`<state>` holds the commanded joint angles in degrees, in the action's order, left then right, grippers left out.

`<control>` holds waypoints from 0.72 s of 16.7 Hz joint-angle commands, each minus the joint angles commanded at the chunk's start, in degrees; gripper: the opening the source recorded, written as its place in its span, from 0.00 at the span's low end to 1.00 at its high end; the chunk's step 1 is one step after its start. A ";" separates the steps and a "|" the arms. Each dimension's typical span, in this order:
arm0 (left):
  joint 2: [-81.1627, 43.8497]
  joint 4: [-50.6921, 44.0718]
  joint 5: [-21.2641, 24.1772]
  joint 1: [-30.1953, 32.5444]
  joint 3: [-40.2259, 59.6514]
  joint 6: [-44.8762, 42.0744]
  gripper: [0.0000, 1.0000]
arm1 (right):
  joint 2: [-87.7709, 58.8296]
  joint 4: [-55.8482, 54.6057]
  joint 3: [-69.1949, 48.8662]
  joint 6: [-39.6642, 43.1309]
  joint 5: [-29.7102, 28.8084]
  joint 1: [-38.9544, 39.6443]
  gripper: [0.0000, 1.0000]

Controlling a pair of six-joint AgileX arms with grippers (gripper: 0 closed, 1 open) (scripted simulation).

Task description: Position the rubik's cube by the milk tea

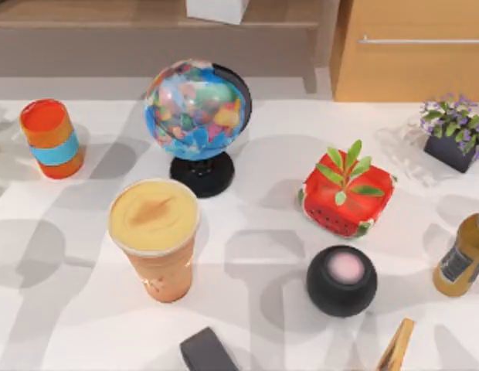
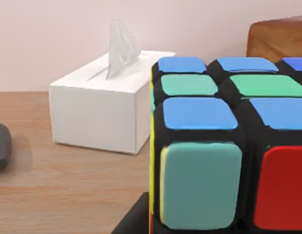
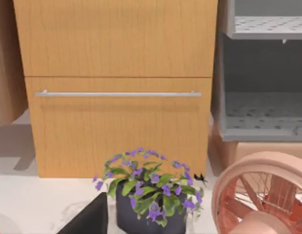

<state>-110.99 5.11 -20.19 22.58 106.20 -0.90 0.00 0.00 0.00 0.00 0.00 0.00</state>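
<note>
The rubik's cube (image 2: 229, 146) looms very close in the left wrist view, with blue, green, teal and red stickers on black grid lines. A black part of my left gripper (image 2: 134, 222) shows right against the cube's lower edge. The grip itself is hidden. The milk tea (image 1: 154, 232), a tall clear cup of orange-tan drink with a wide pale-yellow top, stands left of the table's middle in the top view. A dark part of my right gripper (image 3: 87, 219) shows in the right wrist view, facing a potted purple plant (image 3: 148, 200).
Behind the milk tea stands a globe (image 1: 197, 116), with an orange can (image 1: 52, 137) at the far left. A red watermelon box (image 1: 348, 197), a black round speaker (image 1: 341, 280), a brown bottle (image 1: 461, 259) and the purple plant (image 1: 456, 131) fill the right. A dark object (image 1: 206, 352) lies at the front edge.
</note>
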 joint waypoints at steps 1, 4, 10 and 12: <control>0.00 0.00 0.00 0.00 0.00 0.00 0.32 | 0.00 0.00 0.00 0.00 0.00 0.00 1.00; 0.00 0.00 0.00 0.00 0.00 0.00 0.10 | 0.00 0.00 0.00 0.00 0.00 0.00 1.00; 0.00 0.00 0.00 0.00 0.00 0.00 0.00 | 0.00 0.00 0.00 0.00 0.00 0.00 1.00; 0.00 0.00 0.00 0.00 0.00 0.00 0.00 | 0.00 0.00 0.00 0.00 0.00 0.00 1.00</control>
<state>-110.99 5.11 -20.19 22.58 106.20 -0.90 0.00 0.00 0.00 0.00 0.00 0.00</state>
